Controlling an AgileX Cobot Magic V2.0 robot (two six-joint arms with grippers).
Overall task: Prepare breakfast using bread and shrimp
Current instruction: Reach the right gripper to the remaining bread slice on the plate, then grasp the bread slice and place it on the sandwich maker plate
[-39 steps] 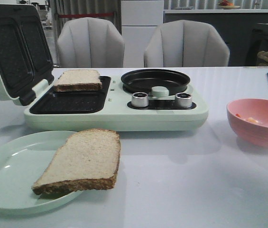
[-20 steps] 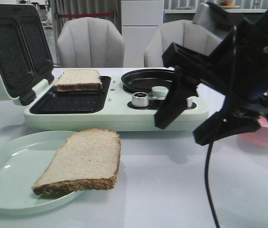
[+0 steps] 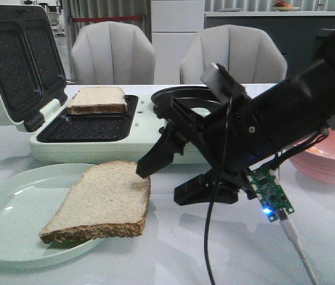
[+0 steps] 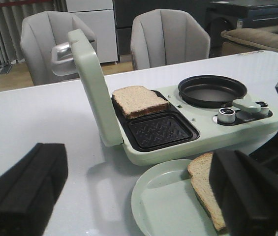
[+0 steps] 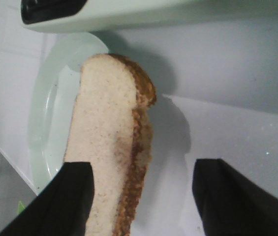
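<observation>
1. Right gripper (image 3: 166, 179) reaches across the table toward the near-left edge, jaws spread wide, holding nothing. Upper finger tip sits just over the right edge of the plate slice; lower finger hangs beside it, above the bare table. Looks lined up to pinch that edge, which is probably why it comes in low from the side.
2. Bread slice on plate (image 3: 103, 200) lies flat, its right part overhanging the rim of the pale green plate (image 3: 13, 209) at the near-left corner of the table. That overhang gives the fingers room under the crust.
3. Second bread slice (image 3: 98, 100) already rests in the far tray of the open sandwich maker (image 3: 143, 145), lid tipped back. Near tray is empty, likely the spot for the plate slice.
4. Shrimp: pink bowl (image 3: 331, 160) sits near the right edge of the table, partly hidden by the arm; contents can't be made out now.
5. Left gripper (image 4: 139, 191) is seen only in its own wrist view, fingers wide apart, nothing between them, parked back from the plate so it stays clear.
6. Judgement: grasp of the plate slice not yet made.
</observation>
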